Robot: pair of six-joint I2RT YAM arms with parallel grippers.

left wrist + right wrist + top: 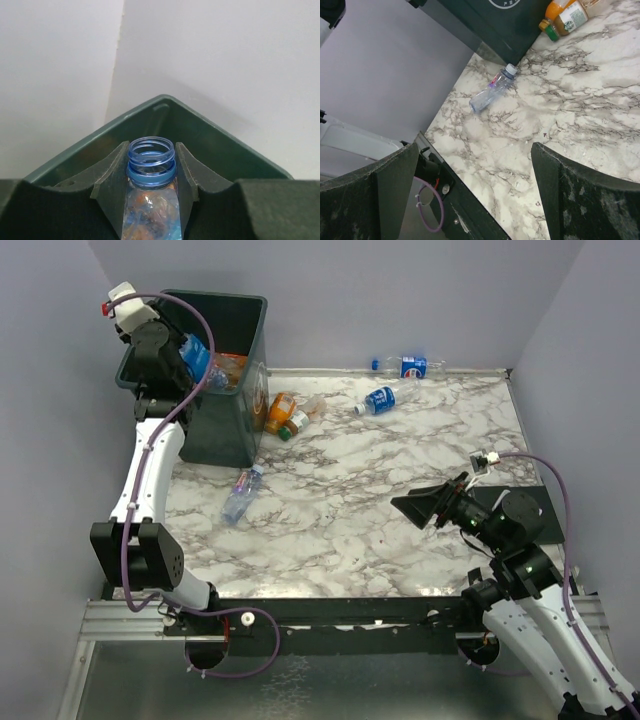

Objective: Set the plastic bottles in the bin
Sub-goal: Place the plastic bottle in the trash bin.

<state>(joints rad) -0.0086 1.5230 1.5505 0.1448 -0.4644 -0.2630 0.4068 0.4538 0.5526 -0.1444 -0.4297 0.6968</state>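
Nearest the arm bases, the right gripper [412,506] hangs over the right half of the marble-patterned table [350,540], its two fingers spread wide with nothing between them. Its wrist camera looks past the dark pads [380,195] toward the left side of the table. Farther in on that side a clear bottle [241,494] lies on its side on the marble, its cap pointing toward the bin and close to the bin's base, though whether they touch cannot be told. Beyond it, two orange bottles [283,414] lie against each other just beside the bin's right wall, one with a green cap. The bin [225,425] stands at the table's far left corner, a white round logo on the face toward the right arm, and some orange-tinted bottles [232,368] already lie inside it. The left gripper [190,358] is raised over the bin's left rim, its fingers pinching a capless bottle [151,205] with a blue label and a blue threaded neck. The open mouth points over the bin's rim [165,100]. Farthest off, a blue-labelled bottle [380,400] lies on the marble near the back. One more blue bottle [410,366] rests along the table's far edge by the wall.
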